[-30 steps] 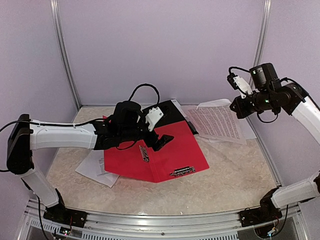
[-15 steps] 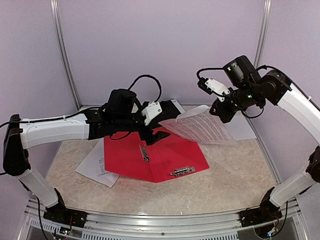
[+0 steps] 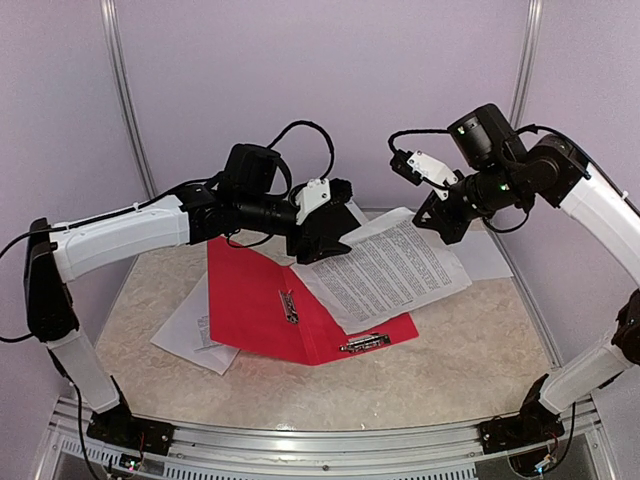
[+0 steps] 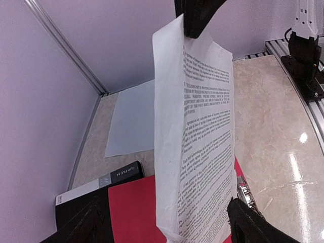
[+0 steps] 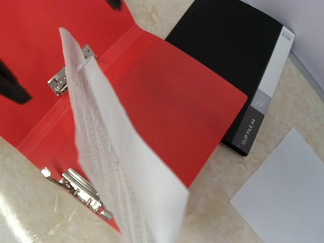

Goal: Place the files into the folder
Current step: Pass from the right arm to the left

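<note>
The right claw is clamped on the far corner of a printed sheet and holds it up in the air, so the page slopes down from that corner over the open red folder lying flat on the table. The sheet's low near end reaches the folder's right half, close to the metal clip at its front edge. The left claw sits at the sheet's left edge with its fingers spread wide apart; the left wrist view shows the paper hanging between them without being pinched. A black folder lies just behind the red one, touching its far edge. A blank sheet rests on the table beyond, to the right. More white sheets poke out from under the red folder's left side.
</note>
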Robot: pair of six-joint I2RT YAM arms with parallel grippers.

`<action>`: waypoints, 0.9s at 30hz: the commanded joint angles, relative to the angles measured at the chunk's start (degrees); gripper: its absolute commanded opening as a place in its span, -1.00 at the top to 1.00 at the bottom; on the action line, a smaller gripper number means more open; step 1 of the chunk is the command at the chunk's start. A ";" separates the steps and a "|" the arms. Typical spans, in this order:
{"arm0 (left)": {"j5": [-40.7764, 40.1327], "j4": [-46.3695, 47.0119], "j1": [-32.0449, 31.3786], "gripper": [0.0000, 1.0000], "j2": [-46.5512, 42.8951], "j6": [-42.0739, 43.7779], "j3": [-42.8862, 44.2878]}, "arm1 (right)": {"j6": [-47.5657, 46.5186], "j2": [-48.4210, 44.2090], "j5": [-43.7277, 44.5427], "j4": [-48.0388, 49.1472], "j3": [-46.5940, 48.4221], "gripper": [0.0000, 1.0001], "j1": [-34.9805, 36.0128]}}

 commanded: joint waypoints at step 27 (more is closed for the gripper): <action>13.46 -12.02 1.65 0.85 11.70 -2.81 9.99 | 0.17 -1.27 0.59 1.34 -3.07 1.00 0.53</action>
